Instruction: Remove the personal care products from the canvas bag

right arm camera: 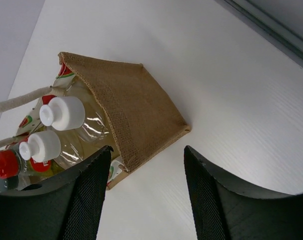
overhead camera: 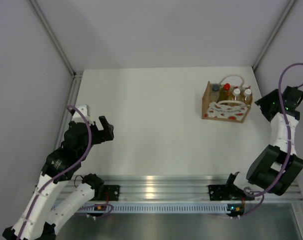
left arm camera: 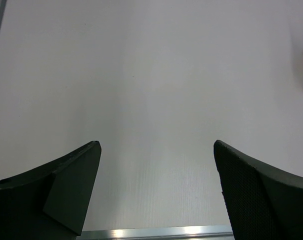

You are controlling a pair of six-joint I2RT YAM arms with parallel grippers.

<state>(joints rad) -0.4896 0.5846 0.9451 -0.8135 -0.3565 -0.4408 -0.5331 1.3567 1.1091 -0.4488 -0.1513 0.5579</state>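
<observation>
Noting task status: nothing has been unloaded. The canvas bag (overhead camera: pixel 225 106) stands upright at the far right of the table (overhead camera: pixel 141 125), with its white handles (overhead camera: pixel 231 79) looped above it. All four personal care products stand inside in a row, caps showing over the rim. From the left they are the grey-capped bottle (overhead camera: pixel 215 89), the yellow bottle (overhead camera: pixel 226 90) with a red cap, the first white-capped bottle (overhead camera: pixel 237 93), and the second white-capped bottle (overhead camera: pixel 247 93) at the right end. No bottle lies on the table outside the bag.

The right gripper (overhead camera: pixel 265 106) hangs just beside the bag's right end wall, jaws apart with nothing between them. Its wrist view looks onto the brown end wall, with a white cap just past it. I can make out no contact with bag or bottle.

The left gripper (overhead camera: pixel 104 129) hovers over the near left of the table, well apart from the bag, jaws spread wide and empty.

Judgement: none of the four is out, so the whole job is left. The right arm looks to be lining up on the right-end bottle. Nothing holds the bag down, so it may tip or drag during a lift.
</observation>
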